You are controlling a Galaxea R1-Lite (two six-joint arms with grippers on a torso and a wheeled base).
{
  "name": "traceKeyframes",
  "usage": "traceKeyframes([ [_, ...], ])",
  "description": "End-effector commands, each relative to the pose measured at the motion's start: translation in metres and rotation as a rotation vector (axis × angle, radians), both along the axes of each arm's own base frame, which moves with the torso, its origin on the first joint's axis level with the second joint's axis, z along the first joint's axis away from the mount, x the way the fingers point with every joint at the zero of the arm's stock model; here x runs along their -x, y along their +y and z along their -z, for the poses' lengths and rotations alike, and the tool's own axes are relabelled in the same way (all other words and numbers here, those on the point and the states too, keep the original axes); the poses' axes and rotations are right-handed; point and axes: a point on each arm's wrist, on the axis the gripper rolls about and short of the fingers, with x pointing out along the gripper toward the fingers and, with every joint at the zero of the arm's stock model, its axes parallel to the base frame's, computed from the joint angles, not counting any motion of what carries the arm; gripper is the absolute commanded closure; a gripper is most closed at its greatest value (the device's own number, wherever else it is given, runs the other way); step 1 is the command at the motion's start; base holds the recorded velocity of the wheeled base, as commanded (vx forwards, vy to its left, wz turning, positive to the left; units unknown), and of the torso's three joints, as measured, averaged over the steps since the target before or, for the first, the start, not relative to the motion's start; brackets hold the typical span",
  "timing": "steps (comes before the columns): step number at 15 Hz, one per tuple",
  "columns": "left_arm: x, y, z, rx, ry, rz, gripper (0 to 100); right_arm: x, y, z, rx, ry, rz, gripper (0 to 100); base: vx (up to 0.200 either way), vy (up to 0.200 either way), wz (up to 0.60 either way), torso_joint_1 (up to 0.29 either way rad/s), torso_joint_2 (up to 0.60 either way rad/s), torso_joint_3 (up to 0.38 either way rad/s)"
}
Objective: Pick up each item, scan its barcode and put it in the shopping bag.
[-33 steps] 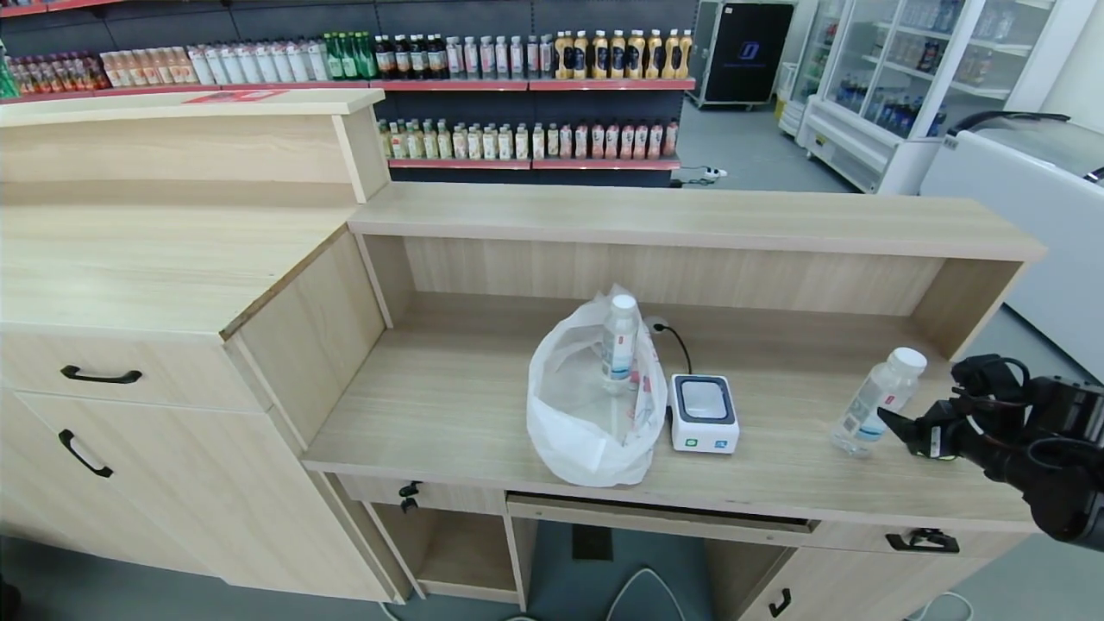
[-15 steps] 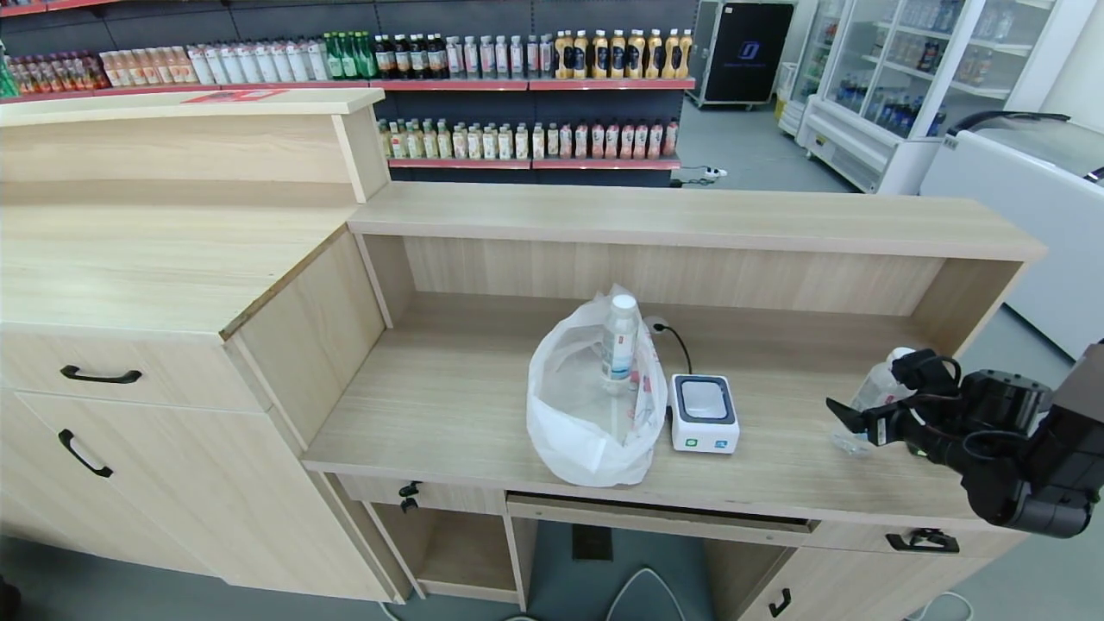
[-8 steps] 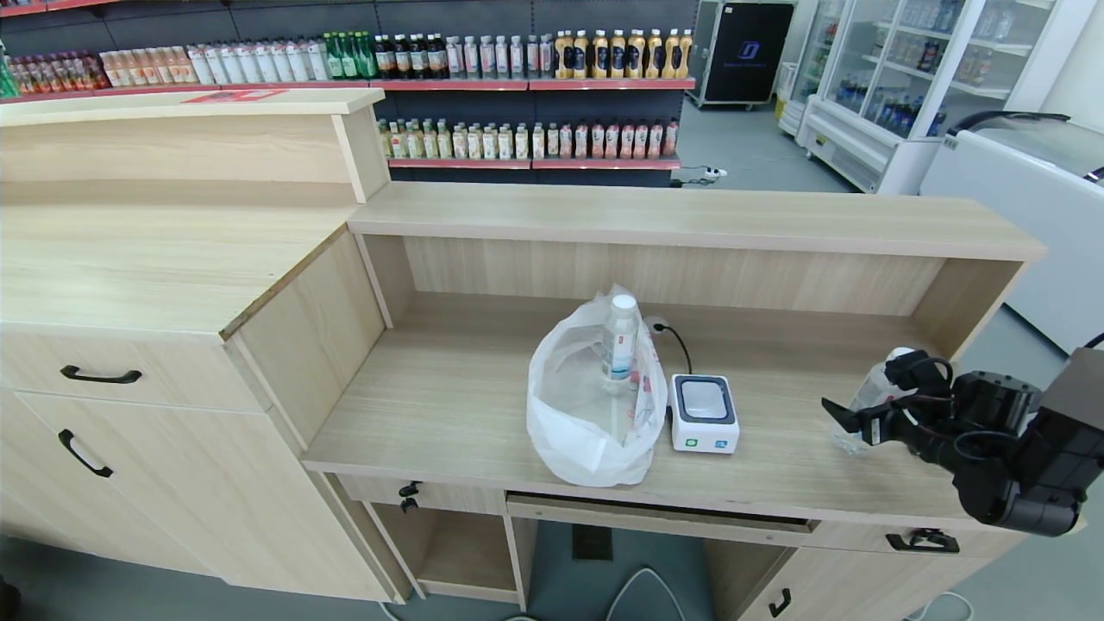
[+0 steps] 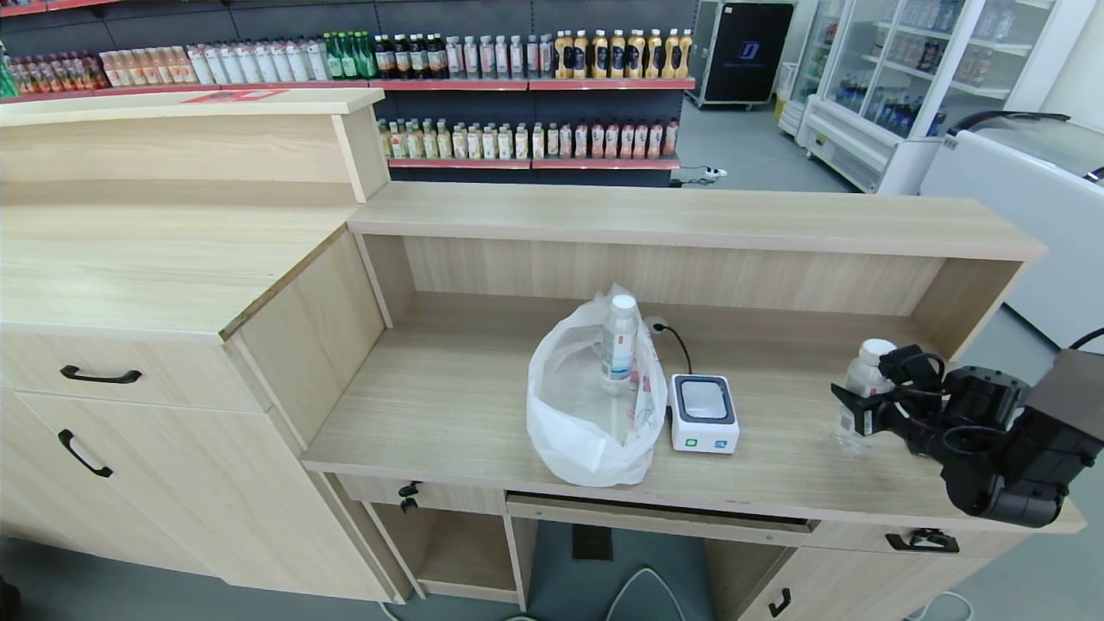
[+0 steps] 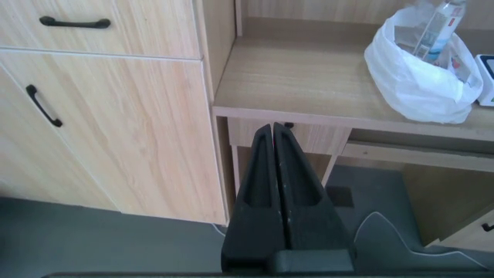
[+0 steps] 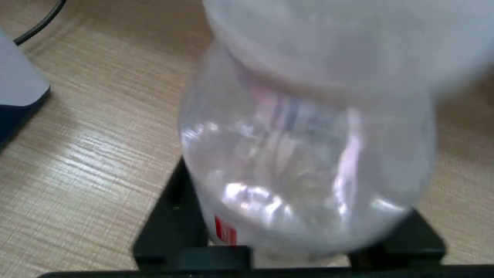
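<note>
The counter (image 4: 448,405) is pale wood-grain board, matt, with a fine straight grain. Its drawer handles (image 4: 101,376) are black with a dull sheen. The bag (image 4: 578,435), mid-surface, is thin milky plastic, crinkled and faintly shiny. The bagged bottle (image 4: 619,341) and the bottle (image 4: 862,375) near the right edge are clear glossy plastic with smooth white caps. The scanner (image 4: 703,429) is smooth white plastic with a dark glossy window. The left gripper (image 5: 272,127) and right gripper (image 4: 856,404) are matt black.

Clear bottle (image 4: 861,378) (white-capped) upright; second bottle (image 4: 619,341) inside white shopping bag (image 4: 569,423).
</note>
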Motion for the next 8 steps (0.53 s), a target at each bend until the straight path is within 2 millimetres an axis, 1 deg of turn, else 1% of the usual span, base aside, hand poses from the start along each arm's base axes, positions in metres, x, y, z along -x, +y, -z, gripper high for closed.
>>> traceKeyframes([
  [1, 0.0, 0.0, 0.0, 0.0, 0.0, 0.0, 100, -0.001, -0.001, 0.002, 0.001, 0.001, 0.004, 100, 0.0, 0.0, 0.0, 0.0, 0.0, 0.0],
  [6, 0.0, 0.0, 0.0, 0.0, 0.0, 0.0, 100, 0.0, 0.0, -0.002, -0.013, -0.011, -0.009, 100, 0.0, 0.0, 0.0, 0.0, 0.0, 0.0],
  [8, 0.0, 0.0, 0.0, 0.0, 0.0, 0.0, 100, 0.001, 0.004, -0.012, -0.064, -0.007, -0.015, 100, 0.0, 0.0, 0.0, 0.0, 0.0, 0.0],
])
